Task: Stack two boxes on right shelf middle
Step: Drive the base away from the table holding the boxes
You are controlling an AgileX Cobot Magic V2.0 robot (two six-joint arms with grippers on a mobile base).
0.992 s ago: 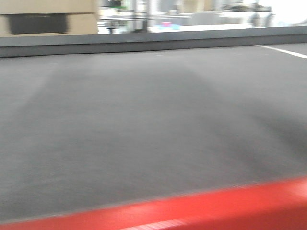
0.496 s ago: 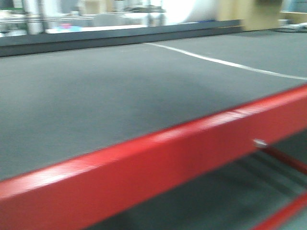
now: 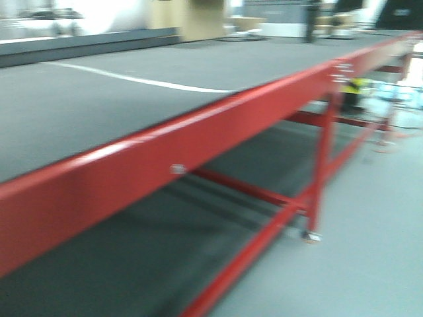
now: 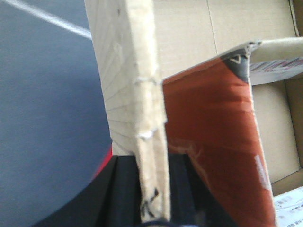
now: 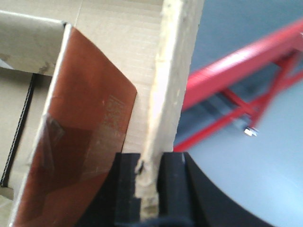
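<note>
Front view, blurred: red bench frame (image 3: 165, 142) running near left to far right, grey top (image 3: 79, 112) with a white line (image 3: 132, 79) across it. Diagonal red braces (image 3: 264, 224) beneath, pale floor (image 3: 370, 251) at right. Tan cardboard shape (image 3: 198, 16) at the far edge, too smeared to identify.

Left wrist view: left claw (image 4: 152, 163) clenched on the raw upright wall edge of an open cardboard box (image 4: 128, 71), one black finger (image 4: 124, 189) on each side. Inside the box, flap under glossy reddish-brown tape (image 4: 208, 142). Printed strip (image 4: 279, 64) on the flap edge and label (image 4: 289, 208) at bottom right, both illegible. Grey bench top to the left of the box.

Right wrist view: right claw (image 5: 150, 161) likewise clenched on a frayed cardboard wall edge (image 5: 180, 47), taped flap (image 5: 85, 132) to the left, faint print on it unreadable. Same box or a second one: cannot tell. Red frame and floor to the right of the wall.
</note>
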